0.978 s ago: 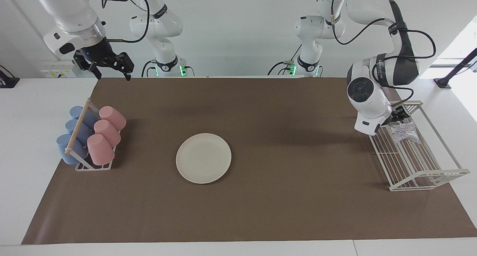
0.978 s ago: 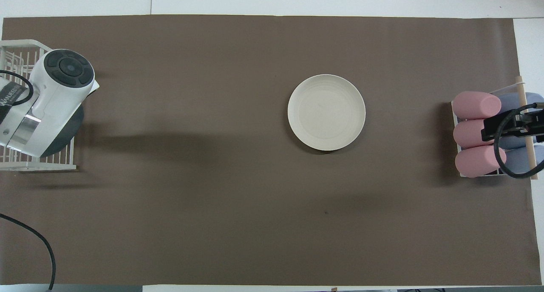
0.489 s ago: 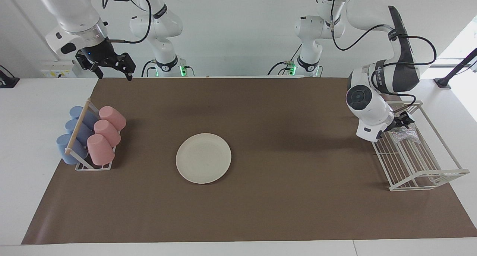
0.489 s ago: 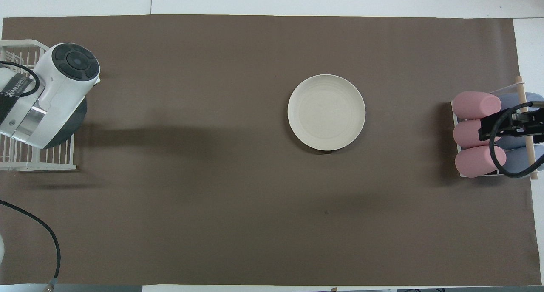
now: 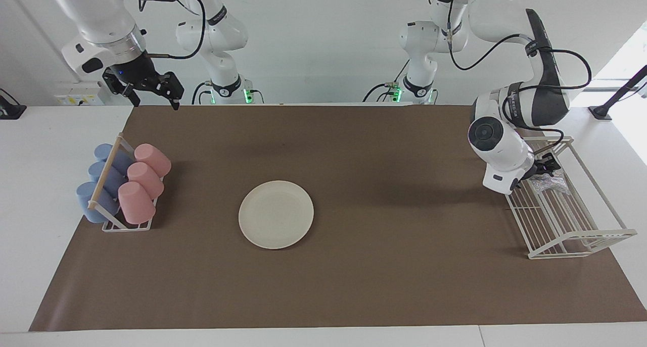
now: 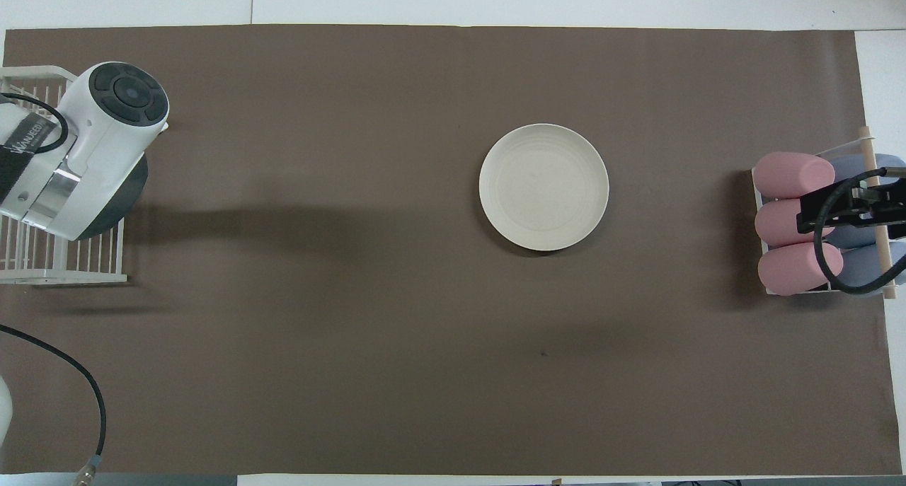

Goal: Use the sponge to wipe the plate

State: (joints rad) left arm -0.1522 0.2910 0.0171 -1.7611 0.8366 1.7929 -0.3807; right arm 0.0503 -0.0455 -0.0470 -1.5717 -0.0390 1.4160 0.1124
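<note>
The cream-white plate (image 5: 276, 214) (image 6: 543, 187) lies flat on the brown mat, near the middle of the table. The silvery sponge (image 5: 551, 185) sits in the white wire rack (image 5: 571, 226) at the left arm's end. My left gripper (image 5: 546, 167) is over the rack, close to the sponge, and its white wrist hides most of it. In the overhead view that wrist covers both the sponge and the gripper. My right gripper (image 5: 154, 103) hangs open and holds nothing, high over the cup rack at the right arm's end.
A small rack of pink and blue cups (image 5: 124, 185) (image 6: 814, 224) lying on their sides stands at the right arm's end. The brown mat (image 5: 384, 286) covers most of the white table. A black cable (image 6: 78, 373) trails by the left arm.
The left gripper has shifted slightly over the sponge in the wire rack and now covers more of it. The right gripper has not moved. The plate has not moved.
</note>
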